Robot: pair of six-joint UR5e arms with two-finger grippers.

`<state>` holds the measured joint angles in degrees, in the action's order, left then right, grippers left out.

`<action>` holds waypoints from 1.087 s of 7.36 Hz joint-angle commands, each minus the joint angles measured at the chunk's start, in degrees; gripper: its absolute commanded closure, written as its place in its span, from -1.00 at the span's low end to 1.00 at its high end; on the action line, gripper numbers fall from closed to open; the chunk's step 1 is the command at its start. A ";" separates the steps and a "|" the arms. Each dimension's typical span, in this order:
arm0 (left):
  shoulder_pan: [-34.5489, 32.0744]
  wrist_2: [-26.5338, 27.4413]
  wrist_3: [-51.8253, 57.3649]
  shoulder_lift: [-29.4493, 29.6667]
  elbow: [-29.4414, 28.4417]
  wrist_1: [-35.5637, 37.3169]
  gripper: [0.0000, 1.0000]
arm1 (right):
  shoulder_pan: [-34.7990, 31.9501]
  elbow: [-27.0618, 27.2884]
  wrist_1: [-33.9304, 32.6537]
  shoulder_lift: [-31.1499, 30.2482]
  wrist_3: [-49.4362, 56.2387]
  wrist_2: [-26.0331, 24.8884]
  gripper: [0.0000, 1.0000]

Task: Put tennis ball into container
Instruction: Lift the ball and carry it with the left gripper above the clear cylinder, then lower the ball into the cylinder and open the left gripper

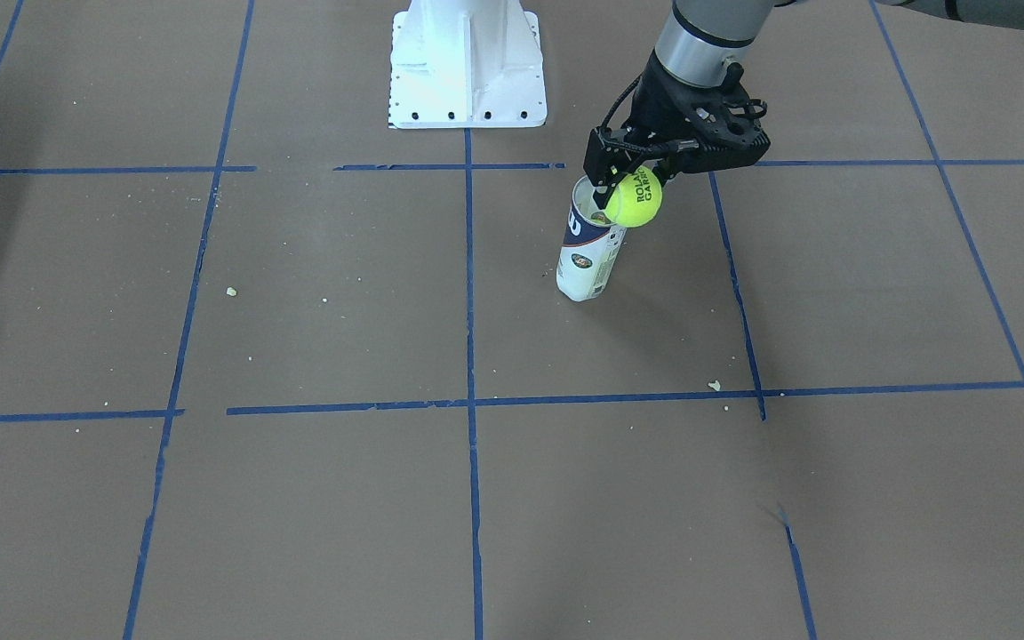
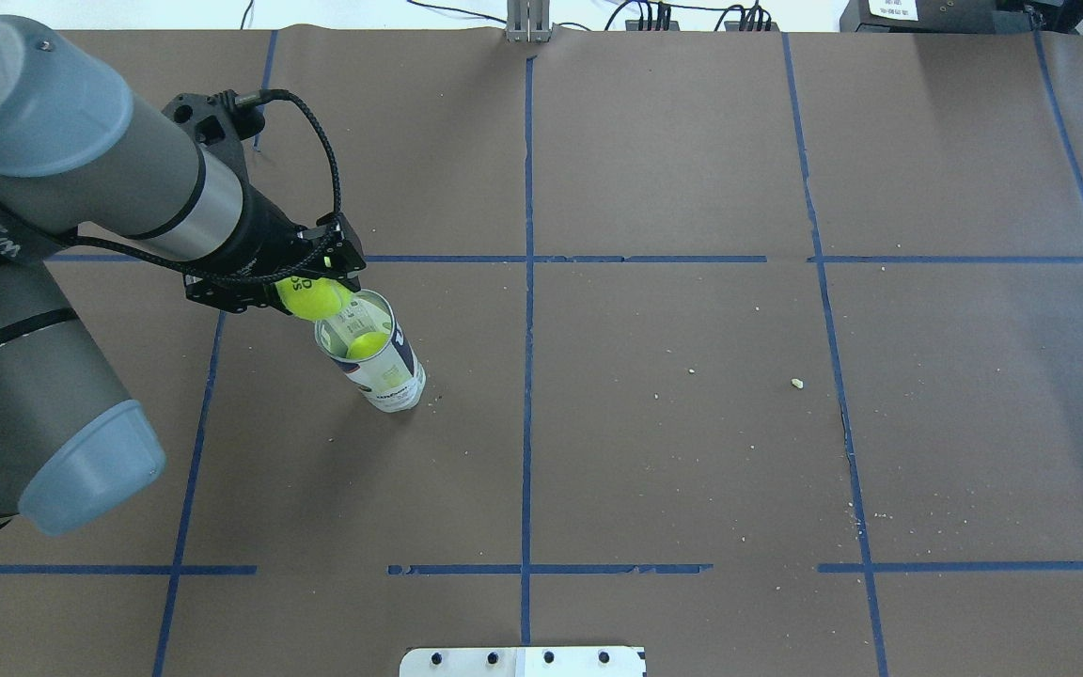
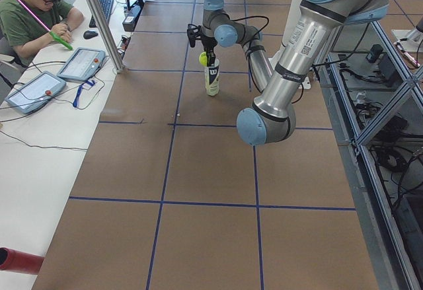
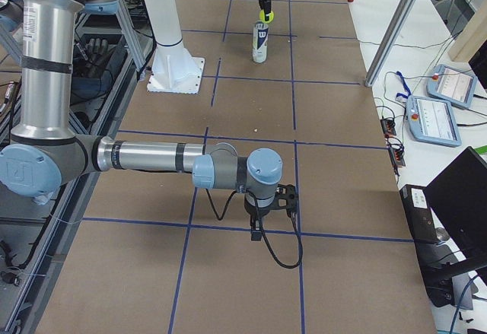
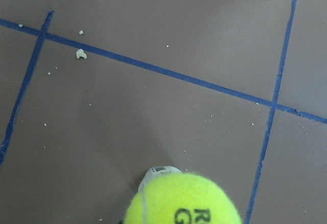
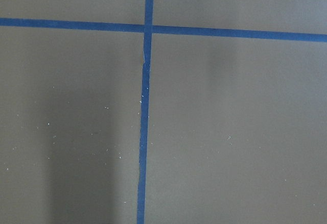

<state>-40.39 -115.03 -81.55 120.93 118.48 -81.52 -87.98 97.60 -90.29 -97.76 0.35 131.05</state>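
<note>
Brown paper covers the table (image 1: 299, 498), ruled into large squares by blue tape (image 1: 469, 293). A white metal base (image 1: 468, 67) stands at the robot's edge of it, and pale crumbs (image 1: 714, 385) lie scattered over the paper.

The tube (image 1: 588, 258) is clear plastic with a white and navy label. It stands upright with its open mouth up, on the robot's left half of the table. The left gripper (image 1: 629, 182) reaches down over it at a slant, its fingers closed on the tennis ball (image 1: 636, 200), whose black print faces the front camera. The ball hangs at the tube's rim and overlaps the edge of the mouth on the side toward the robot's left. It is not over the middle and not inside, and whether it touches the rim cannot be told. From overhead, a second ball (image 2: 368, 344) of the same yellow-green shows down inside the tube. The left wrist view has the held ball at its bottom edge, with a small white bit of the tube showing just past it.

The right arm (image 4: 144, 155) stretches low over the robot's right end of the table, well apart from the tube. The right gripper (image 4: 257, 231) points down at the paper near a tape line. It shows only in the side view, so whether it is open or closed cannot be told. Its wrist camera takes in only paper and a crossing of tape.

A person (image 3: 30, 19) in a green shirt sits at a side table across from the robot.
</note>
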 commanded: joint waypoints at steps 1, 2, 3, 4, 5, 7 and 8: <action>0.49 0.68 -0.45 0.62 0.96 1.45 0.22 | 0.00 -0.04 0.02 0.03 0.00 0.00 -1.00; 1.28 0.77 -0.45 0.62 0.79 1.45 0.20 | 0.00 0.05 0.02 0.03 0.00 0.00 -1.00; 1.54 0.77 -0.45 0.62 0.78 1.45 0.13 | 0.00 -0.04 0.02 -0.06 0.00 0.00 -1.00; 1.55 0.77 -0.45 0.62 0.70 1.36 -0.14 | 0.00 -0.04 0.02 -0.06 0.00 0.00 -1.00; 1.55 0.77 -0.45 0.62 0.70 1.36 -0.55 | 0.00 -0.04 -0.06 0.03 0.00 0.00 -1.00; 1.46 0.68 -0.45 0.71 0.70 1.36 -0.99 | 0.00 -0.04 0.02 0.03 0.00 0.00 -1.00; 1.46 0.77 -0.45 0.71 0.61 1.36 -0.99 | 0.00 -0.04 0.02 -0.06 0.00 0.00 -1.00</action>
<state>-38.89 -114.30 -82.00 121.61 119.15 -80.16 -87.98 97.58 -90.27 -97.78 0.35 131.05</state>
